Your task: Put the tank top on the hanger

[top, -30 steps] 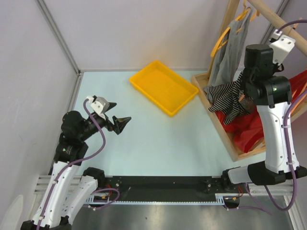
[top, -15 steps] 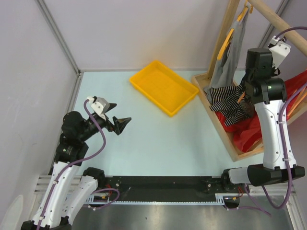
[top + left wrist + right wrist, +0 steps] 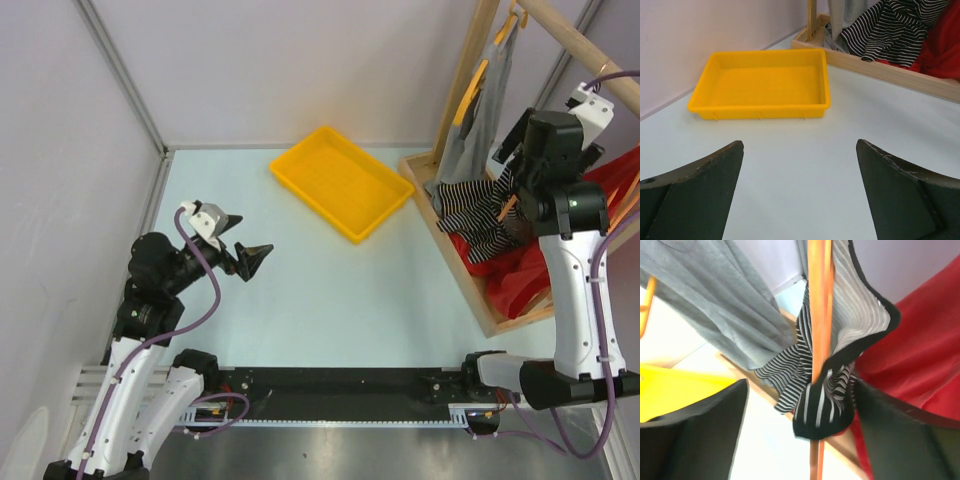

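From above, the left tool (image 3: 246, 238) hangs over the bench (image 3: 330, 290) near-left of the yellow tray (image 3: 312, 203), fingers spread, released and holding nothing. Right of the tray, the tank top (image 3: 468, 205) droops in a bunch over the wooden rack base (image 3: 478, 290). A sliver of the hanger (image 3: 508, 205) (image 3: 513, 200) shows at the right tool. A grey garment (image 3: 482, 110) hangs right of the tray, farther back; the red cloth (image 3: 520, 275) lies right of it, nearer.

The left wrist view looks between its parted fingers (image 3: 695, 195) at the tray — the tank top sits beyond its far right corner.

In the right wrist view, the right tool is released: the hanger's orange bar runs upright between the fingers (image 3: 690, 440) and touches neither. The tank top is draped around the bar — the tray's corner shows at far left.
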